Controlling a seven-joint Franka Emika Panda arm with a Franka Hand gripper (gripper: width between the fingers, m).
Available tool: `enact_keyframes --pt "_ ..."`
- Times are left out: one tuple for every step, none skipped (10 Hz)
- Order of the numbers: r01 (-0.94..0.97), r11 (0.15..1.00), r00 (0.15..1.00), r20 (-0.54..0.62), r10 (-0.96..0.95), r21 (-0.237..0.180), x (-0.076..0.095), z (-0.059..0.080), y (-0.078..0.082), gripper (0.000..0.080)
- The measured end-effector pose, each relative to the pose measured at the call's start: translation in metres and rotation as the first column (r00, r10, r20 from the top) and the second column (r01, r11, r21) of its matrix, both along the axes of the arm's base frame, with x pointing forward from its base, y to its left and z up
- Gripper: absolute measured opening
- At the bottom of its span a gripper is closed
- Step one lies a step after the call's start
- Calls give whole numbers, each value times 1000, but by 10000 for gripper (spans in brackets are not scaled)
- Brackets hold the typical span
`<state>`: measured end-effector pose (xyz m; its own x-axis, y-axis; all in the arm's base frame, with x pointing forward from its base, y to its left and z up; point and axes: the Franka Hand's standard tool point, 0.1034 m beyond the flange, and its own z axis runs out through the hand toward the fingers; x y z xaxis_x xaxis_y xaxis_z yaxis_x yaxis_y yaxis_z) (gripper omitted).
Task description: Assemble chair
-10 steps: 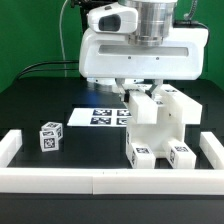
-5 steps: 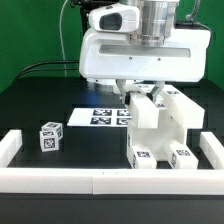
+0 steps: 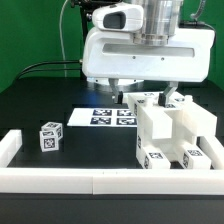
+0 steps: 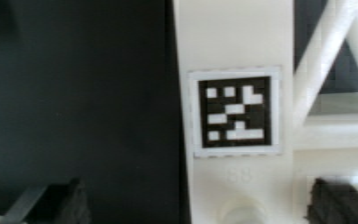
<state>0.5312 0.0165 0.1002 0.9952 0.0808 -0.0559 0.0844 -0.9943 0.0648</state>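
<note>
The white partly built chair stands at the exterior view's right, against the right wall, with tagged pieces at its front. My gripper hangs right over its top. In the wrist view a white upright bar of the chair with a black-and-white tag runs between my fingers. My gripper is open. One dark finger stands clear of the bar with a black gap between, and the other finger is close by the white part. A small tagged white cube lies loose at the exterior view's left.
The marker board lies flat in the middle behind the chair. A low white wall runs along the front, with a short side piece at the left and another at the right beside the chair.
My gripper and the chair have shifted together toward the exterior view's right, and the chair now sits closer to the right wall. The cube has not moved.
</note>
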Motion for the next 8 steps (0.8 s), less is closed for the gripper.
enact_keyframes --pt "0 1000 1000 0 0 0 0 0 0 643" --pt "-1 1000 1000 1 1 0 1 0 1 648" --pt "0 1000 1000 -5 0 3 1 3 4 648" --pt "2 1000 1000 -2 -2 9 3 8 5 649" --pt "3 1000 1000 -2 -3 6 2 6 4 649" --pt "3 1000 1000 -4 -2 5 2 5 3 649" --pt "3 1000 1000 -4 -3 5 2 5 3 649" --pt "3 1000 1000 -3 -3 6 2 6 2 649"
